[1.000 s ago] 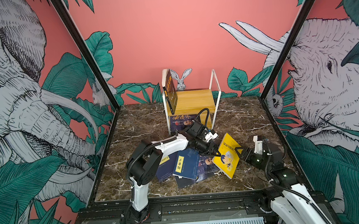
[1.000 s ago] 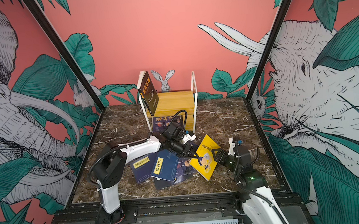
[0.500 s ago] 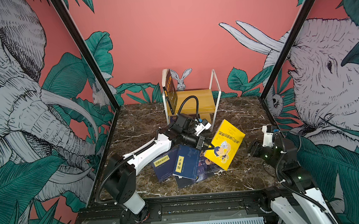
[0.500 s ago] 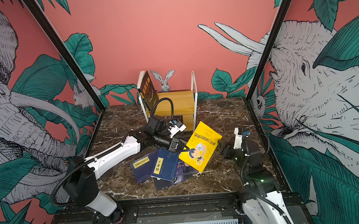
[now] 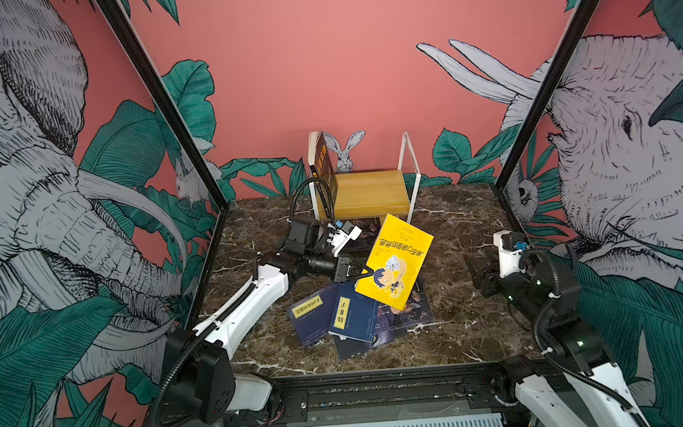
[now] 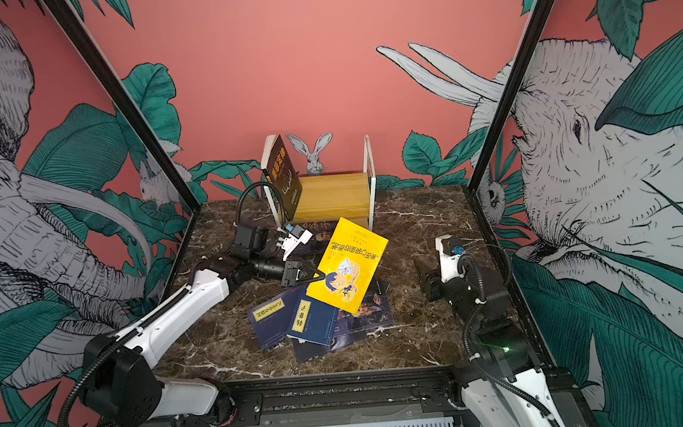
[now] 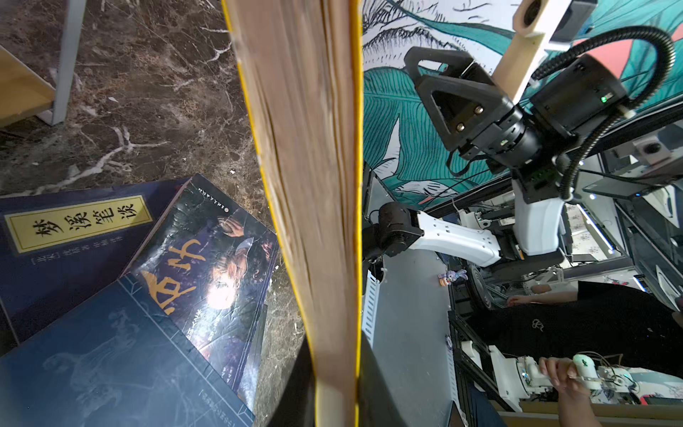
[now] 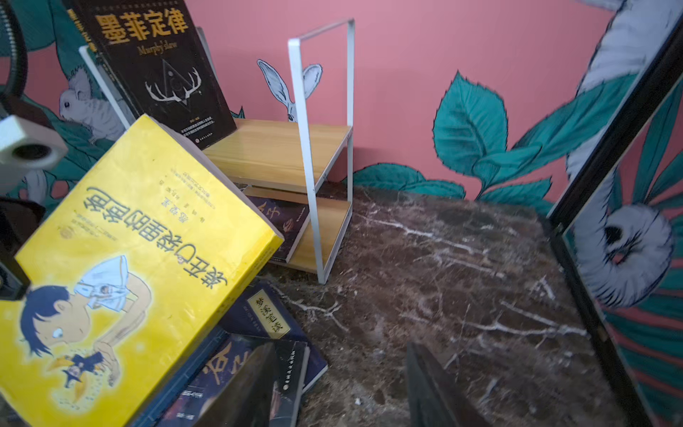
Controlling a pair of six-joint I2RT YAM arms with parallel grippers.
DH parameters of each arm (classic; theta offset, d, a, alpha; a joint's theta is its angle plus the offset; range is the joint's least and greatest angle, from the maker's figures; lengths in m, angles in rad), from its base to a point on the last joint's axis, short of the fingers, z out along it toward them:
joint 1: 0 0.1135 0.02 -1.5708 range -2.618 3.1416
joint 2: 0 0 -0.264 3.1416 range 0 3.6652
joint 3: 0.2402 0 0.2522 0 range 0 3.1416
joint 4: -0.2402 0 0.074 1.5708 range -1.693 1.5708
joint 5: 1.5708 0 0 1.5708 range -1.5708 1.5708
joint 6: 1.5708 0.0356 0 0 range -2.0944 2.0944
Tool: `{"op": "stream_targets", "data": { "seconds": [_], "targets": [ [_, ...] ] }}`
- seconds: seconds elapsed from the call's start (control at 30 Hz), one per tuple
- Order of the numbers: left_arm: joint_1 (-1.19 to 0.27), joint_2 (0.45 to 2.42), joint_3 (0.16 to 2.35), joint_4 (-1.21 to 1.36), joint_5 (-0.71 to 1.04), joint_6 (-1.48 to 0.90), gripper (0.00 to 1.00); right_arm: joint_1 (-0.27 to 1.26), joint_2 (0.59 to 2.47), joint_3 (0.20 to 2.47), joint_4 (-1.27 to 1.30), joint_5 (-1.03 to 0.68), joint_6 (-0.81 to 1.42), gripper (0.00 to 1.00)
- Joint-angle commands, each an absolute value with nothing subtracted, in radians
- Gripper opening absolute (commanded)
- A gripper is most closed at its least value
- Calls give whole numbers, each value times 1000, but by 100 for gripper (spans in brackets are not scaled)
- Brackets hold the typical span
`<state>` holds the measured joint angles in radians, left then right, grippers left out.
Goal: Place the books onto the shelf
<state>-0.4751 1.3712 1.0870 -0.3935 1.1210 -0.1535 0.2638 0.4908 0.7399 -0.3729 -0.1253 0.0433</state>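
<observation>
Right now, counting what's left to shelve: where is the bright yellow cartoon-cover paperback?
In both top views the yellow paperback, tilted in the left hand near the middle, hangs over the dark navy paperbacks, in front of the wooden shelf.

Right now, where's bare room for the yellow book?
Free: the yellowish wooden top board, from the black antler-print book to the white right frame; the brown marble floor from that frame to the right gripper. Crowded: the lower tier holds a dark book; the navy paperback pile under the yellow cartoon book in the left gripper.
</observation>
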Motion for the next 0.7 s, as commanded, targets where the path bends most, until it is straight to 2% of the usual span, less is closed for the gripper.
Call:
{"op": "stream_targets", "data": {
  "seconds": [0.0, 0.17, 0.3, 0.47, 0.6, 0.67],
  "targets": [
    [-433, 1310, 1087, -467, 1279, 7, 0, 323, 510, 778, -314, -69, -178, 57],
    [-368, 1273, 1071, -646, 1337, 173, 0, 525, 537, 788, -276, 113, -458, 62],
    [-287, 1243, 1055, -661, 1385, 189, 0, 719, 598, 799, -232, 254, -699, 66],
    [-226, 1226, 995, -585, 1398, 133, 0, 998, 665, 705, 39, 520, -1121, 77],
    [-218, 1232, 970, -532, 1427, 108, 0, 1148, 732, 582, 284, 640, -1498, 82],
    [-213, 1239, 980, -543, 1432, 107, 0, 1196, 758, 593, 275, 675, -1555, 76]
  ]
}}
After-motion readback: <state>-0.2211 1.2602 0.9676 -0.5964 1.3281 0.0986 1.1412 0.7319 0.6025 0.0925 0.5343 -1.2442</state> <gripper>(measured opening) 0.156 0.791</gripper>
